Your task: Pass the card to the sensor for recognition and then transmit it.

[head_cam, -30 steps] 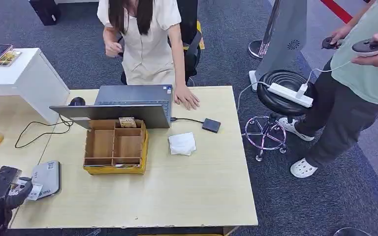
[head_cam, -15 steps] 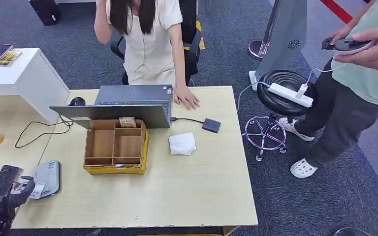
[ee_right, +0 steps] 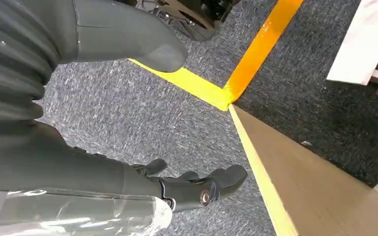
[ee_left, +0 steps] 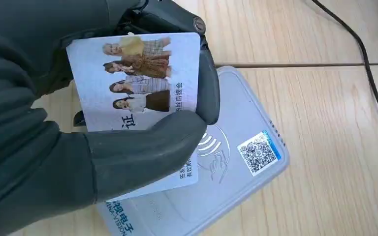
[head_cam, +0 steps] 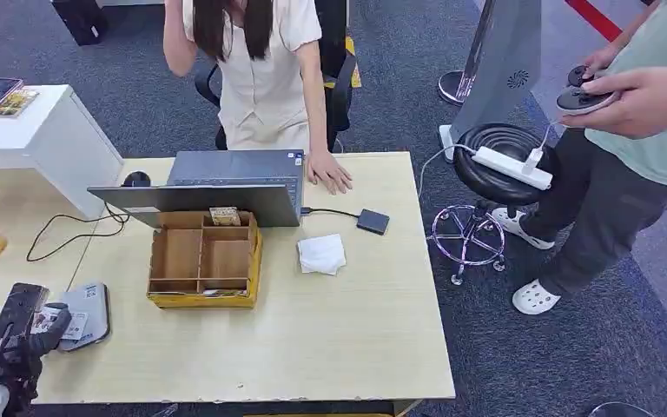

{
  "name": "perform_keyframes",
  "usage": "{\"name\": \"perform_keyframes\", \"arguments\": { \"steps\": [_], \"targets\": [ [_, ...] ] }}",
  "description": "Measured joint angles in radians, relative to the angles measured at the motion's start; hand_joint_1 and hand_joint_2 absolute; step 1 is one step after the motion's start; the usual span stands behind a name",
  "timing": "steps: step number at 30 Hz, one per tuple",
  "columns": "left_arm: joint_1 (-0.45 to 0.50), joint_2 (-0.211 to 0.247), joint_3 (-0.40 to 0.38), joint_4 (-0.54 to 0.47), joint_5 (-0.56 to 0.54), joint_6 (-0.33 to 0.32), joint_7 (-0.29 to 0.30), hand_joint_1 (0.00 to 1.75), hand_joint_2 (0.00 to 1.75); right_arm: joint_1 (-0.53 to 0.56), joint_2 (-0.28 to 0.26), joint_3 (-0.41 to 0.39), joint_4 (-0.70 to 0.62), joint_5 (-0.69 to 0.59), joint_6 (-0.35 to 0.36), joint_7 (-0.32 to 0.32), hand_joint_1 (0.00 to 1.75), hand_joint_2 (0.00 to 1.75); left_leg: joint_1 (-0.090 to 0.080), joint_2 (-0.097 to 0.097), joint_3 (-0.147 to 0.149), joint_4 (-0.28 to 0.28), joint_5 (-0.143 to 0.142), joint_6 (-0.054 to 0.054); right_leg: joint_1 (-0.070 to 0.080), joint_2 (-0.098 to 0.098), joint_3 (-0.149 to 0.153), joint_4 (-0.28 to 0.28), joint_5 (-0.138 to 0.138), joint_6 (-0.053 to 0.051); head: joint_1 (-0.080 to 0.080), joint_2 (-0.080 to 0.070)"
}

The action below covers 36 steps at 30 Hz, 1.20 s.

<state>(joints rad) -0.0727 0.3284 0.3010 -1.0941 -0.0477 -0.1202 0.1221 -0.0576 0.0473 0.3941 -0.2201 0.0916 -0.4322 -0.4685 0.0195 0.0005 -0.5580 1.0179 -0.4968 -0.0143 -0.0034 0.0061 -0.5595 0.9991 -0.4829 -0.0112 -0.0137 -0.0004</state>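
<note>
The left hand [ee_left: 64, 147] has its thumb and fingers [ee_left: 204, 88] clamped on the card [ee_left: 138, 83] just above the sensor [ee_left: 236, 162], seemingly not touching; a shallow pinch could let it slip onto the tabletop [ee_left: 325, 98], while the right hand [ee_right: 128, 147] hangs empty, fingers apart

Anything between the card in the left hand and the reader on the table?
Nothing visible. The left hand pinches the card directly over the grey card reader. In the left wrist view the card already overlaps the reader's contactless symbol, with no object between them. Whether card and reader touch cannot be told.
</note>
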Motion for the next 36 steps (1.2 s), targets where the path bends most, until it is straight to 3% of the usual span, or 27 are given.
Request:
{"name": "perform_keyframes", "arguments": {
  "steps": [10, 36],
  "targets": [
    [-0.047, -0.027, -0.026, 0.083, -0.018, 0.083, -0.053, 1.75, 1.75, -0.002, 0.001, 0.0, -0.003, 0.007, 0.0, 0.003, 0.0, 1.75, 0.0, 0.0, 0.001, 0.0, 0.0, 0.0, 0.0, -0.001, 0.001, 0.0, 0.0, 0.0, 0.0, 0.0],
    [-0.089, -0.04, -0.032, 0.136, -0.058, 0.155, -0.107, 1.75, 1.75, -0.003, 0.001, -0.01, -0.003, 0.007, 0.003, -0.008, 0.0, 1.75, 0.0, 0.0, 0.001, 0.0, 0.001, -0.001, 0.0, -0.001, 0.001, 0.0, 0.0, 0.0, 0.0, 0.0]
  ]
}}
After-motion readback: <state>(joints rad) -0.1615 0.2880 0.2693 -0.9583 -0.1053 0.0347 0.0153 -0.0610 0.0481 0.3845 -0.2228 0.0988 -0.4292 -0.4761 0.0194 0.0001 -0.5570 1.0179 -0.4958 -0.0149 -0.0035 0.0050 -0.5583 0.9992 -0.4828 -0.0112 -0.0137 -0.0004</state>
